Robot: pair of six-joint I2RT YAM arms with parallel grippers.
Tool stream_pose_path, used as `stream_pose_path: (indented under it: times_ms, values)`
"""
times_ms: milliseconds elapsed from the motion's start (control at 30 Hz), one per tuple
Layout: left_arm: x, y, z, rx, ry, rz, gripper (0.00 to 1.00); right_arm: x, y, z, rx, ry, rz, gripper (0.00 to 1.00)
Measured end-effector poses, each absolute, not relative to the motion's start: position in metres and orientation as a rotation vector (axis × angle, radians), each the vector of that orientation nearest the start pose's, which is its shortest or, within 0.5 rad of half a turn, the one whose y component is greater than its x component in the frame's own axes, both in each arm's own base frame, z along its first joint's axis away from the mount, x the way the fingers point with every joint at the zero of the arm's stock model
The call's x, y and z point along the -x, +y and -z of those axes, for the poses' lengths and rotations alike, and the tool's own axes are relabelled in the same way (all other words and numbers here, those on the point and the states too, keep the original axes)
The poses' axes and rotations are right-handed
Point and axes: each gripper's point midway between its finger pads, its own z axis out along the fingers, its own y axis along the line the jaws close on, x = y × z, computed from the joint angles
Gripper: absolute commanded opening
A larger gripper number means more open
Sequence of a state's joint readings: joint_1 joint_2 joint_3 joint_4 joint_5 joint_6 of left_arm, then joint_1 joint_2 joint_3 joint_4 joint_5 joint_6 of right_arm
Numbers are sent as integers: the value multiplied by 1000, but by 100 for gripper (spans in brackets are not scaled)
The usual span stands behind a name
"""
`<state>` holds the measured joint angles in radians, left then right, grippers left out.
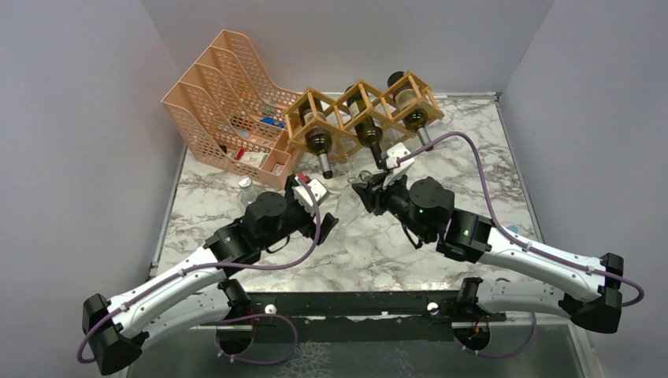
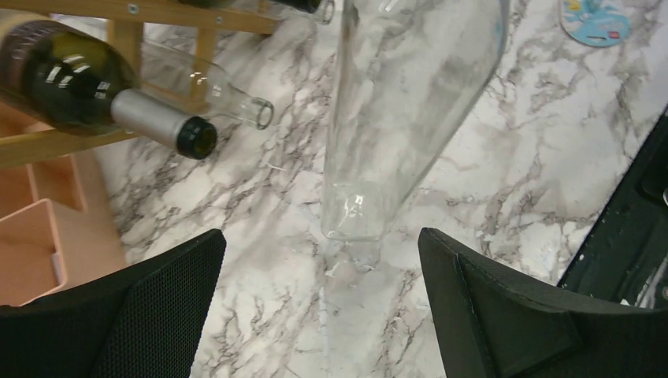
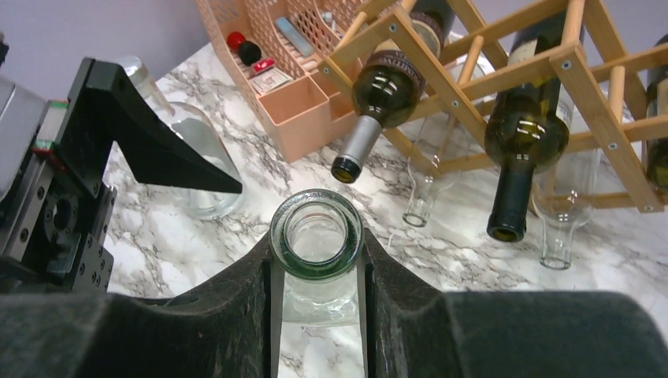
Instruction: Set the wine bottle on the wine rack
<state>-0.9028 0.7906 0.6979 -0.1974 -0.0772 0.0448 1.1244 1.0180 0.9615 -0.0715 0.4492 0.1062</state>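
Observation:
My right gripper (image 3: 317,272) is shut on the neck of a clear glass wine bottle (image 3: 316,240), whose open mouth faces the camera. In the left wrist view the same bottle's body (image 2: 402,118) hangs tilted, its base just above the marble. My left gripper (image 2: 321,236) is open and empty, its fingers either side of the space below the bottle's base. The wooden wine rack (image 1: 362,106) stands at the back centre. Dark bottles (image 3: 386,83) lie in its upper cells and clear empty bottles (image 3: 417,201) in the lower ones. In the top view the grippers, left (image 1: 324,214) and right (image 1: 369,189), meet just in front of the rack.
A peach perforated organizer (image 1: 228,102) stands left of the rack with small items in it. A small clear capped bottle (image 1: 246,189) stands in front of it. A blue sticker (image 2: 595,12) lies on the marble table (image 1: 473,157) to the right. Grey walls enclose the table.

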Motion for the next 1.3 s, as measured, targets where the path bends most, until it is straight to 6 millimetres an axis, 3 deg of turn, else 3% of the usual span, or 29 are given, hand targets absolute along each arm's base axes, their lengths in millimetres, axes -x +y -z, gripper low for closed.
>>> stream_pose_path:
  times_ms: [267, 633, 733, 833, 933, 1000, 1067, 1167, 1300]
  values:
    - [-196, -256, -203, -850, 1598, 651, 99, -215, 285, -302, 506, 1706, -539, 2]
    - [-197, -291, -200, -927, 1482, 758, 99, -198, 276, -333, 453, 1671, -677, 2]
    - [-195, -299, -201, -956, 1448, 776, 94, -193, 275, -336, 452, 1667, -712, 2]
    - [-194, -304, -202, -983, 1413, 777, 83, -191, 275, -338, 451, 1669, -728, 2]
    - [-193, -308, -203, -1007, 1382, 766, 62, -190, 273, -339, 446, 1669, -734, 2]
    - [-191, -311, -203, -1023, 1365, 765, 40, -189, 272, -339, 441, 1669, -737, 7]
    - [-192, -312, -204, -1031, 1351, 752, 3, -189, 269, -340, 436, 1670, -730, 30]
    - [-196, -312, -204, -1040, 1334, 714, 0, -189, 266, -339, 435, 1680, -724, 54]
    - [-206, -312, -200, -1090, 1299, 614, 0, -184, 262, -346, 431, 1702, -740, 66]
